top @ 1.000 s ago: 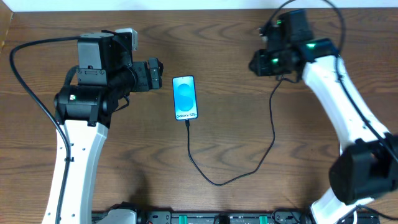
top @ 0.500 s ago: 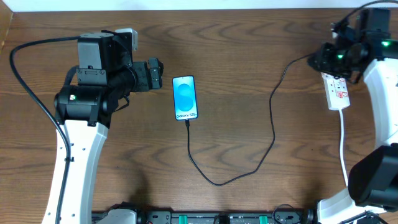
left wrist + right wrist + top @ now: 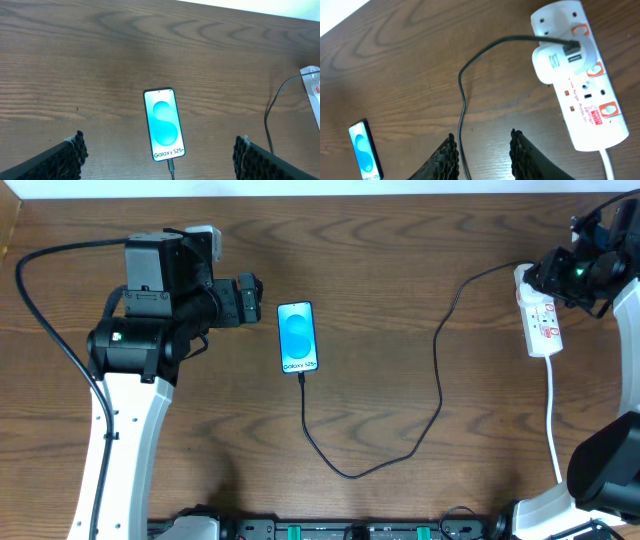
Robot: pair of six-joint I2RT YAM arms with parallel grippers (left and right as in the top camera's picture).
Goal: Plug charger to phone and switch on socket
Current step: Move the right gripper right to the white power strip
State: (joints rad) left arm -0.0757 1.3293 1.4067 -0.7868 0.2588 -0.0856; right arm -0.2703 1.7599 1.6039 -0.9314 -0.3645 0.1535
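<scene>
The phone (image 3: 298,337) lies flat mid-table with its blue screen lit; it also shows in the left wrist view (image 3: 164,124). The black charger cable (image 3: 438,395) has its tip in the phone's lower edge (image 3: 170,164). It loops across the table to a white adapter (image 3: 560,60) sitting in the socket (image 3: 540,325). My left gripper (image 3: 252,298) is open and empty, just left of the phone, its fingers wide apart (image 3: 160,147). My right gripper (image 3: 548,277) is open and empty, held above the socket's far end; the cable (image 3: 462,100) runs below its fingers (image 3: 447,155).
The socket's white cord (image 3: 552,410) runs down the right side toward the front edge. The table's far edge meets a white wall at the top. The socket (image 3: 585,95) has red marks along its face.
My right arm has swung right from the upper middle of the table to the far right, and the socket has come into view. The left arm and phone have not moved; the cable's far end has moved right to the socket.
</scene>
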